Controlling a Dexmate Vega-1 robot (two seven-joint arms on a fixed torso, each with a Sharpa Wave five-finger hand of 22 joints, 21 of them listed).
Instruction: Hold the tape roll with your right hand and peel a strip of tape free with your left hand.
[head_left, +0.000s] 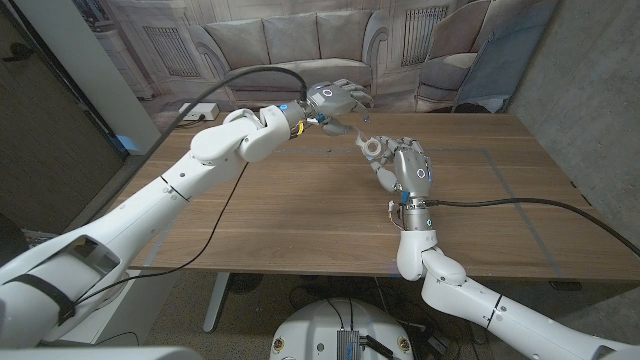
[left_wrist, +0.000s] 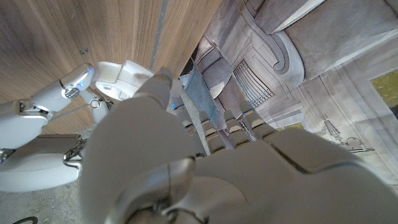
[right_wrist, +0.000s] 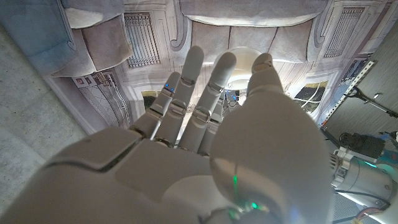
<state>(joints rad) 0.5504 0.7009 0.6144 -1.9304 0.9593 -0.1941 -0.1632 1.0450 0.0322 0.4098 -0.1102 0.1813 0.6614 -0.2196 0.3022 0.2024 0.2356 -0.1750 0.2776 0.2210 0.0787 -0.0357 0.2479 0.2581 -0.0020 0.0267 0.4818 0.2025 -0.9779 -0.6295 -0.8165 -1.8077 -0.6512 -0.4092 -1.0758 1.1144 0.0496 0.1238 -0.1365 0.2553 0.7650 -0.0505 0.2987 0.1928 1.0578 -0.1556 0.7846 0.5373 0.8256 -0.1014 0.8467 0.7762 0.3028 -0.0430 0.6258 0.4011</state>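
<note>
The tape roll (head_left: 374, 146) sits in the right hand (head_left: 400, 165), above the middle of the wooden bench (head_left: 300, 210). The right fingers (head_left: 381, 150) curl around it. A thin strip of tape (head_left: 352, 129) runs from the roll up toward the left hand (head_left: 335, 100). The left fingers (head_left: 350, 108) are open near the strip's end, held higher and farther back over the bench

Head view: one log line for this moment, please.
right hand: grips small pale tape roll above wooden table | left hand: raised at far edge, fingers open near tape strip | strip: partly peeled
</note>
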